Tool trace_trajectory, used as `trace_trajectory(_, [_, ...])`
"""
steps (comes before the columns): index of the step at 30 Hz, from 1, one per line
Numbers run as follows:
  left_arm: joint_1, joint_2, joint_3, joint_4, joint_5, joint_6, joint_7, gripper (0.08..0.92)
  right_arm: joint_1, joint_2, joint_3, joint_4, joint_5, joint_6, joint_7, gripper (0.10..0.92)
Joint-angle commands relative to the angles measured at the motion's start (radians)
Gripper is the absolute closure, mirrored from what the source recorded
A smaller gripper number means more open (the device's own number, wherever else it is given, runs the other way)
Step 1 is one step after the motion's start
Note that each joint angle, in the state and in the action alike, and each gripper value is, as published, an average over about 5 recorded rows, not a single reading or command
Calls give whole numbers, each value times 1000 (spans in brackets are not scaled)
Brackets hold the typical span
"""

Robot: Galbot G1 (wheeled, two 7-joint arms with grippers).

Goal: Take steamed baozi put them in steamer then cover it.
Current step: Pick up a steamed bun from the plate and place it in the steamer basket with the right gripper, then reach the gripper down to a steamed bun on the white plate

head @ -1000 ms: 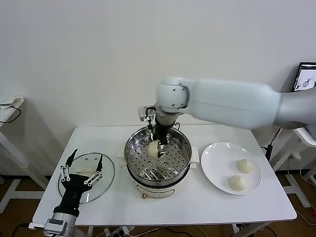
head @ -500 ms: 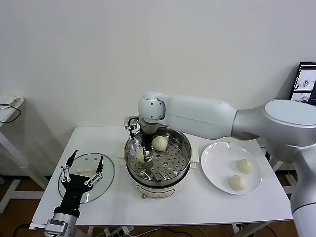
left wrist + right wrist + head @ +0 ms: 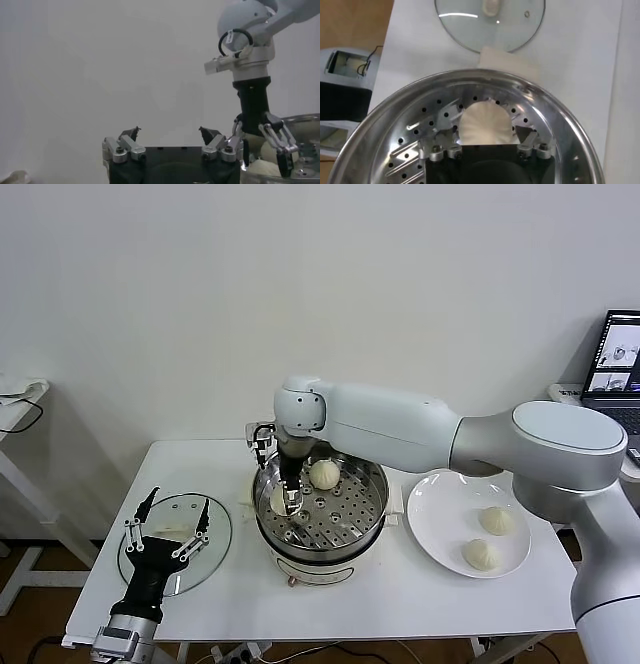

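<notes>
The steamer (image 3: pixel 370 519) stands at the table's middle. One baozi (image 3: pixel 323 474) lies on its perforated tray at the back. My right gripper (image 3: pixel 289 502) reaches down into the steamer's left side, open around a second baozi (image 3: pixel 279 501) low at the tray. In the right wrist view that baozi (image 3: pixel 485 124) sits between my right gripper's (image 3: pixel 485 134) fingertips. Two more baozi (image 3: pixel 495 520) (image 3: pixel 481 555) lie on the white plate (image 3: pixel 440 504). The glass cover (image 3: pixel 215 534) lies flat at the left. My left gripper (image 3: pixel 165 519) hovers open over it.
The steamer's white side handle (image 3: pixel 507 62) faces the cover (image 3: pixel 470 20). A laptop (image 3: pixel 620 349) stands off the table at far right, and a side table (image 3: pixel 20 399) at far left. The table's front edge runs close below the steamer.
My right gripper carried the baozi from the steamer's middle to its left side and lowered it toward the tray. The left arm has not moved.
</notes>
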Motion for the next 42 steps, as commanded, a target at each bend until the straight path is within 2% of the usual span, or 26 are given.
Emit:
trace_trajectory(1, [0,-1,10,4,8,1,-2,177,154,-308,-4,212,49,53,-70,203])
trace_trajectory(5, [-2,-2,16,7,12,0,-3,177,219,-519,-21,310,29,122,-136,203])
trace_trajectory(11, [-1,-3,22,13,19,0,-3,177,140,-786,11,391,-100,254,-224,203])
trace_trajectory(17, [5,-6,28,16,28,-5,-4,177,-43,-914,85,386,-275,351,-259,203])
trace_trajectory(27, [14,-13,41,5,37,-11,-6,177,-416,-915,353,275,-504,427,-263,203])
trace_trajectory(42, [9,-18,48,14,41,-9,-9,177,-615,-811,529,164,-615,467,-225,203])
